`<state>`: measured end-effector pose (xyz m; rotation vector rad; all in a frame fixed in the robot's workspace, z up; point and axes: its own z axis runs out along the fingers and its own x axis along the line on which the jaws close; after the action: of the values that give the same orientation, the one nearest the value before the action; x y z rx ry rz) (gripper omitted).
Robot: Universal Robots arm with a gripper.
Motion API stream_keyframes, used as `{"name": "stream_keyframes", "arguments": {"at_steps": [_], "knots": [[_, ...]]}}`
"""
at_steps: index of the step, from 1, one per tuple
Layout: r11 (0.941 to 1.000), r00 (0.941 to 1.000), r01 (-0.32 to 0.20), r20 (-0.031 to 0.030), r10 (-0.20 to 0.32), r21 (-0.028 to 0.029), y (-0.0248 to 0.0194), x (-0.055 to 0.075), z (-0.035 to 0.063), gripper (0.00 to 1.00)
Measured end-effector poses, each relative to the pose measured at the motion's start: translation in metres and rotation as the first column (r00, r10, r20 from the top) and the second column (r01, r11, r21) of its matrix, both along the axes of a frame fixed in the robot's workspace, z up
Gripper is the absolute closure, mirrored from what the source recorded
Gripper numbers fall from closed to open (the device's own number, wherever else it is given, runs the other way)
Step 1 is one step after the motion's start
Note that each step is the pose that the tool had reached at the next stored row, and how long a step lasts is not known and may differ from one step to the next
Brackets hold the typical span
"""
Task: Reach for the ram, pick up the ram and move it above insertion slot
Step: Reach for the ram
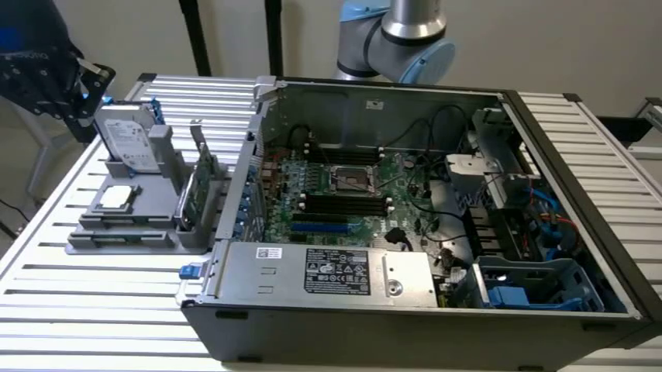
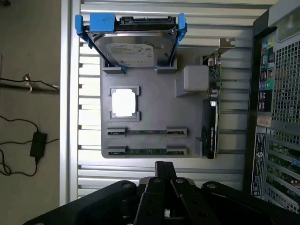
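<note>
Two ram sticks point(image 2: 146, 132) point(image 2: 146, 151), one hard drive point(image 2: 131, 49), one processor point(image 2: 124, 103), one expansion card point(image 2: 212, 117), one open computer case point(image 1: 414, 341)

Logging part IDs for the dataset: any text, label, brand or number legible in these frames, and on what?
No text can be read in either view.
Too small: power supply label.
Blurred: hard drive label.
Blurred: case rear stickers.
No readable marking: ram sticks.

The ram point(image 2: 146, 152) sits edge-on in the grey holder point(image 2: 154, 112) — its label hidden; the gripper point(image 2: 164, 165) and computer case point(image 2: 276, 117) are cut off at the wrist view's edge.
</note>
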<state>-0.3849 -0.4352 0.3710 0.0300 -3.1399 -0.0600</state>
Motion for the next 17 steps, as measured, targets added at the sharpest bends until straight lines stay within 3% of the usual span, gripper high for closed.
{"name": "stream_keyframes", "arguments": {"at_steps": [12,17], "knots": [[1.0000,1.0000,-0.004,-0.0001,0.004,-0.0002,-0.0001,-0.0002,-0.0004,0.89],[0.9958,0.9958,-0.091,0.0000,0.091,0.0000,0.0000,-0.0004,-0.0024,0.89]]}}
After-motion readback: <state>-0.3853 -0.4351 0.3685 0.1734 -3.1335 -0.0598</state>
